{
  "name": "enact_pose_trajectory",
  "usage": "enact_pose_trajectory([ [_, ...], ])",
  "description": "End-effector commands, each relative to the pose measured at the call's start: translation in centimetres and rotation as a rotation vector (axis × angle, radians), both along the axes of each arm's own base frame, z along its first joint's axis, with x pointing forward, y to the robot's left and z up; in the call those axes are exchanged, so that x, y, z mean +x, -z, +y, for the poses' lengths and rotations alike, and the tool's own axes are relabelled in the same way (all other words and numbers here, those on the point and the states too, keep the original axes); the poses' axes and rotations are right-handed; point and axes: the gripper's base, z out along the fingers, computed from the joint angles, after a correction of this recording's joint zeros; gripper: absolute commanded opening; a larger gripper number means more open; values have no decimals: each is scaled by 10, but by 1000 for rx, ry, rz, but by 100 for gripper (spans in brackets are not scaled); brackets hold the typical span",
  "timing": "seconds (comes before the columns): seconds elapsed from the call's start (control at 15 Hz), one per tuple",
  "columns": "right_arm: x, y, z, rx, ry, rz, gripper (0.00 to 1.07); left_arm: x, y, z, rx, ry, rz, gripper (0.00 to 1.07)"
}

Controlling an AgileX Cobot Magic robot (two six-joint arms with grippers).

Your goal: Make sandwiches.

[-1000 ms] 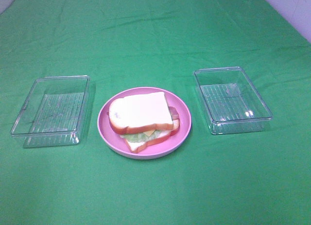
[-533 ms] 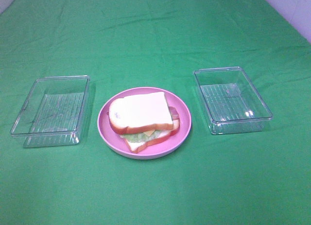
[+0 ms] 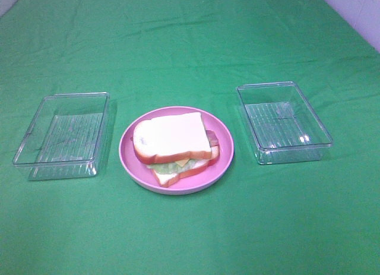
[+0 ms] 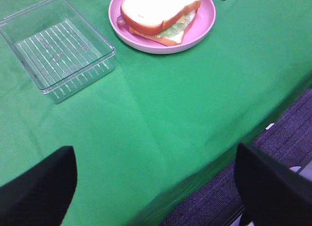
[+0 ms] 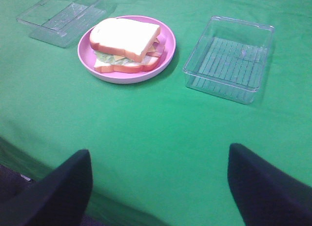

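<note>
Nothing is shifting since a second ago: layered white-bread toy sandwich [image 3: 176, 146] is sitting finished on round pink plate [image 3: 224, 159] mid-counter [image 3: 190, 43]. Left claw [image 4: 151, 182] and right claw [image 5: 158, 184] are hanging spread, empty, off the near edge.

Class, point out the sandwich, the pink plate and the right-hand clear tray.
sandwich [image 3: 172, 135], exterior high view, top bread slice
pink plate [image 3: 225, 145], exterior high view, right rim
right-hand clear tray [image 3: 295, 152], exterior high view, near wall
</note>
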Motion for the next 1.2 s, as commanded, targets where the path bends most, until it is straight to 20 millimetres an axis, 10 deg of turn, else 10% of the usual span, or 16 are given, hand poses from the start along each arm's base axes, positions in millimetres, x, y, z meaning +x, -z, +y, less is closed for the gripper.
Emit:
enact_pose_trajectory([
  [0.07,-1,1,-1,2,-3,-18,73,-1,-1,0,-8,6,-16,83],
  [0.73,0,1,4,-1,316,-19,73,7,-1,9,-4,-545,-17,83],
  [1.2,0,1,4,-1,323,-19,73,-20,-1,7,-41,-571,-193,83],
])
